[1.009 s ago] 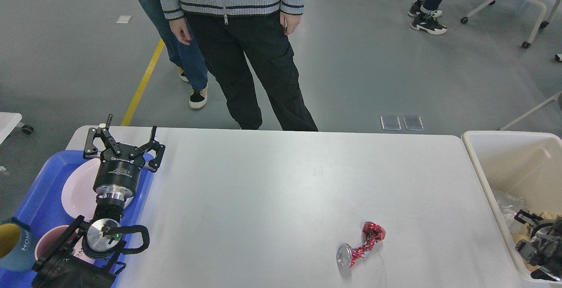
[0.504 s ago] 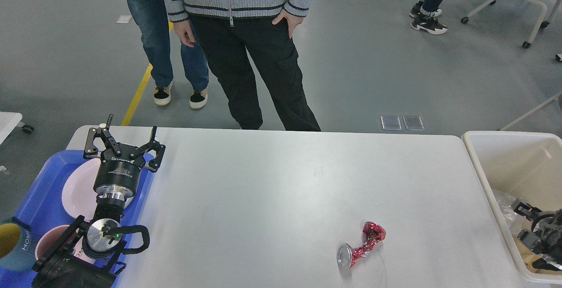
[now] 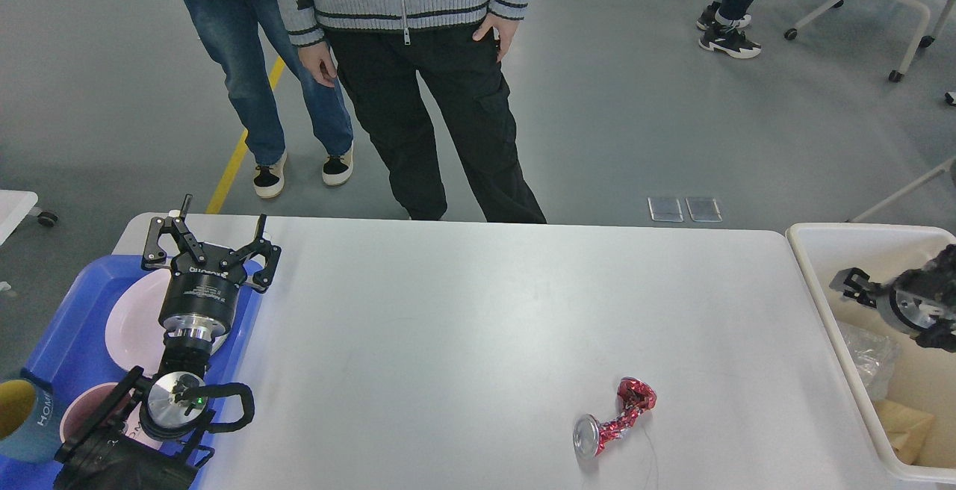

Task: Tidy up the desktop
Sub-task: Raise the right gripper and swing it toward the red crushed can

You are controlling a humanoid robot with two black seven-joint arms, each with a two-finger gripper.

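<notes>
The desktop [image 3: 478, 311] is a wide white tabletop. A crushed red can [image 3: 614, 417] lies on it near the front right, nothing touching it. My left gripper [image 3: 213, 230] stands open and empty over the far end of a blue tray [image 3: 71, 326], above a pink plate [image 3: 138, 318]. My right gripper [image 3: 848, 281] hangs over a cream bin [image 3: 821, 281] at the right edge, with one dark finger pointing left.
The blue tray also holds a pink bowl [image 3: 86, 411] and a teal mug [image 3: 26, 419]. The bin contains clear plastic [image 3: 866, 348] and cardboard scraps [image 3: 900, 419]. Two people [image 3: 418, 87] stand just beyond the far table edge.
My right gripper has risen from deep in the bin to near its left wall. The people behind the table shifted their stance. The left arm and can have not moved.
</notes>
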